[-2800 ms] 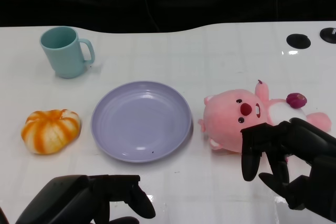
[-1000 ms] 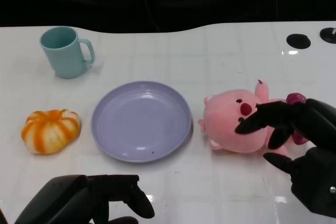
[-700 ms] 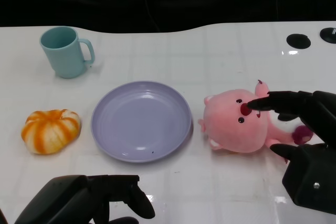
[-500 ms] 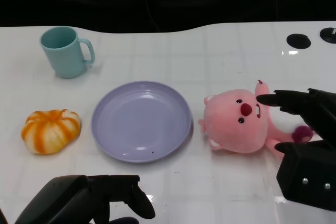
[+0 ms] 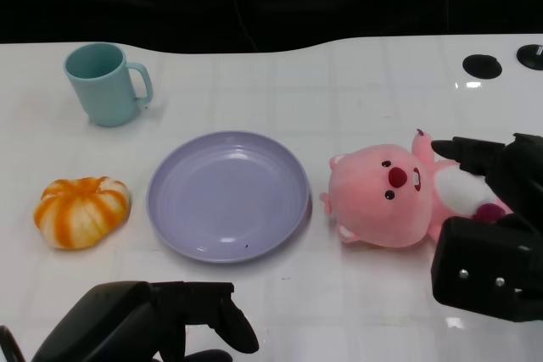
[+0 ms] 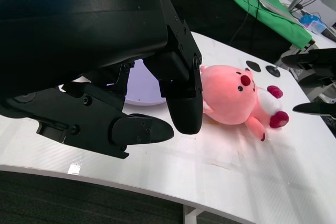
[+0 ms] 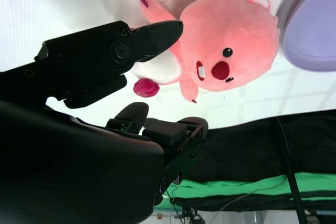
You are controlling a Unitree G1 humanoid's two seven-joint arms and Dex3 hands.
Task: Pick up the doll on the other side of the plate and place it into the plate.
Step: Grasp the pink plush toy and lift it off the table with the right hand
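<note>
Your pink plush doll with the red nose point(image 5: 392, 196) lies on its back on the white table point(image 5: 339, 82) at centre right of the head view, just beside the right rim of the round lilac plate point(image 5: 228, 194). Your right hand point(image 5: 492, 218) is over the doll's white belly at the right edge, fingers point(image 5: 462, 151) spread, gripping nothing. Your left hand point(image 5: 161, 328) sits at the lower left, fingers loosely curled and holding nothing. At upper left you have a teal mug point(image 5: 105, 84); an orange-and-white striped pumpkin point(image 5: 82, 211) is at mid left.
</note>
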